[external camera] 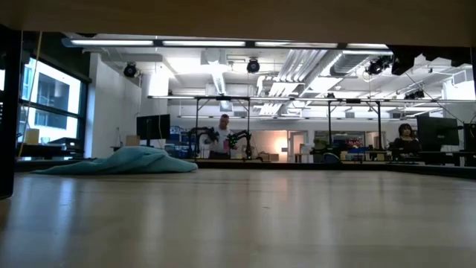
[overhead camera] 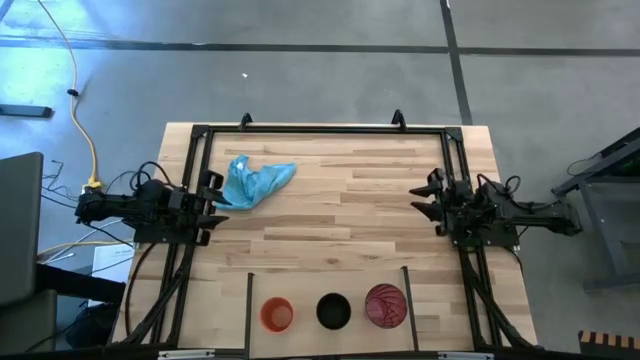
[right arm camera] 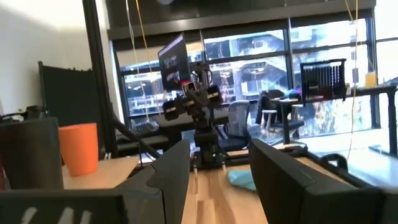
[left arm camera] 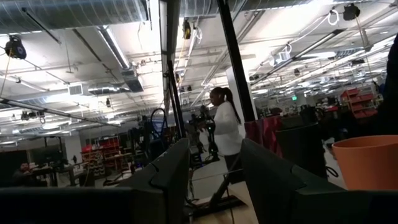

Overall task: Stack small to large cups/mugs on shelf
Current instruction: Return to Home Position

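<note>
Three cups stand upright in a row near the table's near edge: a small orange one (overhead camera: 277, 314), a black one (overhead camera: 333, 311) and a red-pink one (overhead camera: 385, 306). They sit on the wooden shelf section (overhead camera: 310, 285) between two thin black bars. My left gripper (overhead camera: 215, 205) waits open at the table's left edge, far from the cups. My right gripper (overhead camera: 425, 200) waits open at the right edge. The orange cup (left arm camera: 367, 169) shows beside my left gripper's fingers (left arm camera: 168, 171). The right wrist view shows the orange cup (right arm camera: 79, 148) and the black cup (right arm camera: 31, 152).
A crumpled light-blue cloth (overhead camera: 255, 182) lies on the table next to my left gripper and also shows as the cloth (external camera: 123, 160) in the low view. A black frame (overhead camera: 320, 128) runs along the far and side edges. People stand in the room beyond.
</note>
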Controlling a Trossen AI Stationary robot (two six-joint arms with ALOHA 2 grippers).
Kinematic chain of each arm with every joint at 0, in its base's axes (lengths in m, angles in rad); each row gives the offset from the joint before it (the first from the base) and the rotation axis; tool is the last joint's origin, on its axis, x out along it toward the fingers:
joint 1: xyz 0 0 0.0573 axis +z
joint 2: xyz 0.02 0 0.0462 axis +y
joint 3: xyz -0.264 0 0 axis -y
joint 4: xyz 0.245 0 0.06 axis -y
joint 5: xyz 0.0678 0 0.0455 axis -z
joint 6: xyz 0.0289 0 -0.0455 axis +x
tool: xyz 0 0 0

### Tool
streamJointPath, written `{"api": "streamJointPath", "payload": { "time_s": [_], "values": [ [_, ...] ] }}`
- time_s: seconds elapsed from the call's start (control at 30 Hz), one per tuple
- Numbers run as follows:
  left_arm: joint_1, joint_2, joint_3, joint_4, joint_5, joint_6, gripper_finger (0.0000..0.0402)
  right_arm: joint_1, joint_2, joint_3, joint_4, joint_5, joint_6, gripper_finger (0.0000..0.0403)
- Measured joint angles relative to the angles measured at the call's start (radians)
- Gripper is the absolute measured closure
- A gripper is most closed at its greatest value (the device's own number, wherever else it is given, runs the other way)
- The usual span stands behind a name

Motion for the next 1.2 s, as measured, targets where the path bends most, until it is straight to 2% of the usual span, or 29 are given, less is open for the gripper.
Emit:
{"api": "streamJointPath", "payload": {
  "time_s": [0.2, 0.8, 1.2],
  "values": [
    [0.0, 0.0, 0.0, -0.054, 0.0, -0.033, 0.0268, 0.0, 0.0, 0.001, 0.0, -0.001, -0.047, 0.0245],
    [0.0, 0.0, 0.0, -0.065, -0.026, -0.024, 0.0268, 0.0, 0.001, 0.001, -0.003, -0.001, -0.054, 0.0245],
    [0.0, 0.0, 0.0, -0.224, -0.053, -0.094, 0.0268, 0.0, 0.001, 0.001, -0.037, -0.001, -0.08, 0.0245]
  ]
}}
